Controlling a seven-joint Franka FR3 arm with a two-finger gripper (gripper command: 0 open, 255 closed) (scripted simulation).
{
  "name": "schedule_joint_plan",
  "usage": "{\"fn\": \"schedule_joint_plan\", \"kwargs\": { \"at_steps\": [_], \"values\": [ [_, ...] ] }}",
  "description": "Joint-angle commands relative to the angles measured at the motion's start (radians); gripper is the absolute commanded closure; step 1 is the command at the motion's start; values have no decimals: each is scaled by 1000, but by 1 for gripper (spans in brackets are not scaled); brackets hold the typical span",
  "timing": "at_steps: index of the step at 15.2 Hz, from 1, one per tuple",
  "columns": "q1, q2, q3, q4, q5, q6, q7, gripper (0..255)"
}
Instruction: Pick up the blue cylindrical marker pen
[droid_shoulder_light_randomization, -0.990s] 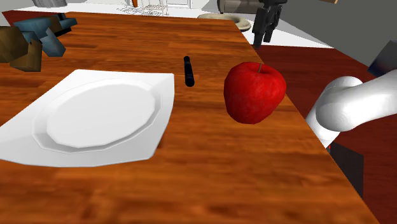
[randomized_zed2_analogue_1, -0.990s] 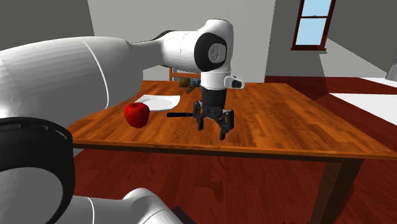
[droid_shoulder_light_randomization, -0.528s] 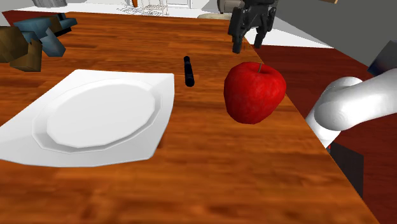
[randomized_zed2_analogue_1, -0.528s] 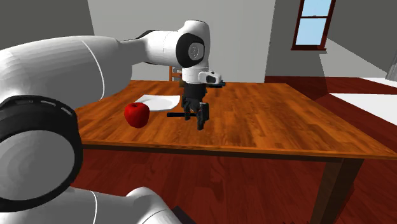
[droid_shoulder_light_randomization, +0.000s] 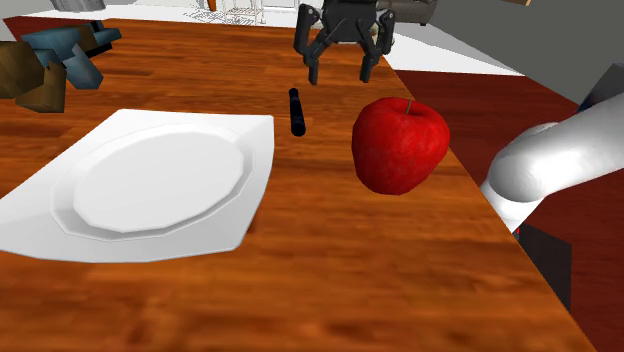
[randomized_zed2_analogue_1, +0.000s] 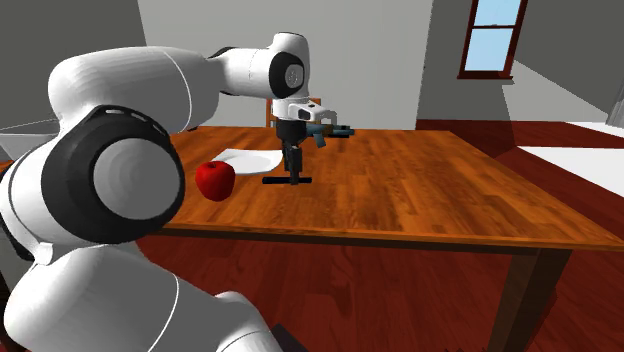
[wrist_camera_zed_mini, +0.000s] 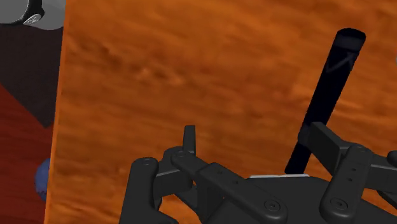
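Marker pen (droid_shoulder_light_randomization: 296, 111): dark, near-black cylinder, flat on the table (droid_shoulder_light_randomization: 330, 260). Position in the shoulder view: between a corner of the white plate (droid_shoulder_light_randomization: 255, 135) and the red apple (droid_shoulder_light_randomization: 400, 145), nearer the table edge on that view's right than the opposite edge. Gripper (droid_shoulder_light_randomization: 338, 74) above the table, off to one side of the pen, within its length, spread wide, holding nothing.

Second exterior view: gripper (randomized_zed2_analogue_1: 294, 170) pointing down, close over the pen (randomized_zed2_analogue_1: 286, 181); contact not discernible.

Wrist view: pen (wrist_camera_zed_mini: 331, 89) off-centre, running past one finger (wrist_camera_zed_mini: 321, 143) rather than midway between the two, roughly crosswise to the closing direction.

Step in hand, by judgement: alignment before the grasp. Next: shift sideways to centre the pen, lower to the table, close.
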Motion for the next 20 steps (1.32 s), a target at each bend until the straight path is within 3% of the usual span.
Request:
{"fn": "schedule_joint_plan", "kwargs": {
  "at_steps": [1,5,14,15,20],
  "values": [
    [-39,60,75,61,1,25,129,0],
    [-120,182,208,180,-38,59,336,0],
    [-107,157,216,62,-17,155,318,0],
    [-107,158,217,63,-17,156,318,255],
    [-107,157,216,63,-17,155,318,255]
  ]
}}
